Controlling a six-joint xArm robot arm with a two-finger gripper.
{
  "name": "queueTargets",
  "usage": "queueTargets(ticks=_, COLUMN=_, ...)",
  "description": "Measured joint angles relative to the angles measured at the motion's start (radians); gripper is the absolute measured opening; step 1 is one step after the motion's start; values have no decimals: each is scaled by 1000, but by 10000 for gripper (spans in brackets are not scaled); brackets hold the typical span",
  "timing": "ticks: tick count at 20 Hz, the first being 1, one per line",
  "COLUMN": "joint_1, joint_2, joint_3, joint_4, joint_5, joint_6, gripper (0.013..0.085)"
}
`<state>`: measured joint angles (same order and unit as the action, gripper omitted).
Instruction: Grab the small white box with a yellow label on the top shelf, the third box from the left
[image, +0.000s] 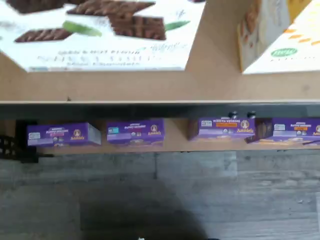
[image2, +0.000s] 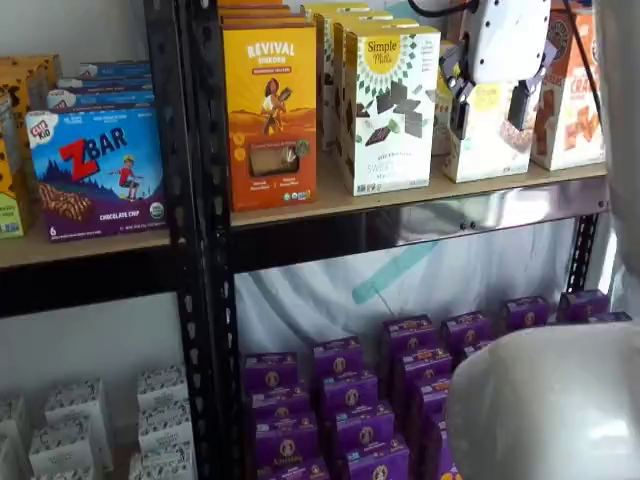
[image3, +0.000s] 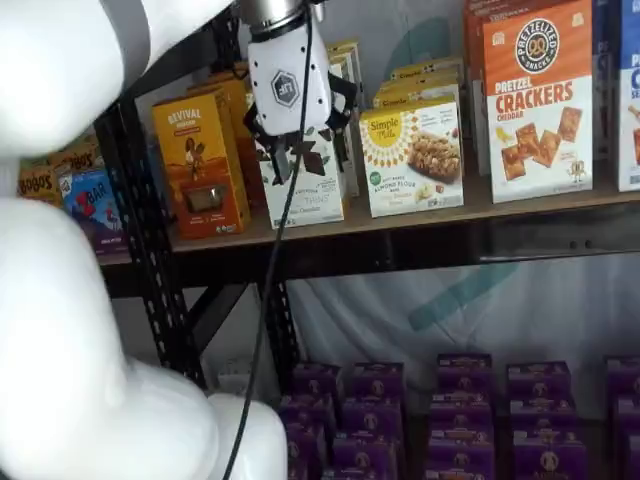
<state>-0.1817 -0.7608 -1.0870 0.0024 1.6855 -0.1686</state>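
My hand (image3: 290, 150) hangs in front of the taller white box (image3: 305, 185) of chocolate pieces, covering the upper part of its face; my dark fingers merge with that print, so I cannot tell whether they are parted or closed. In a shelf view my white hand body (image2: 505, 38) blocks the upper part of the small white box (image2: 490, 135). That box (image3: 413, 158) stands on the top shelf (image3: 420, 215), between the taller white box and the pretzel crackers box (image3: 537, 100), its yellow sunburst label plain. The wrist view is blurred: the chocolate box (image: 100, 32) is cut off, purple Annie's boxes (image: 135, 132) below.
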Motion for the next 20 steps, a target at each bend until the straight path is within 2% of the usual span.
queueTargets(ticks=12, joint_1=-104, joint_2=80, joint_3=-54, joint_4=15, joint_5=-40, joint_6=-101, gripper=850)
queueTargets(ticks=20, joint_1=-132, joint_2=97, joint_3=-67, joint_4=21, joint_5=-29, joint_6=-129, gripper=850)
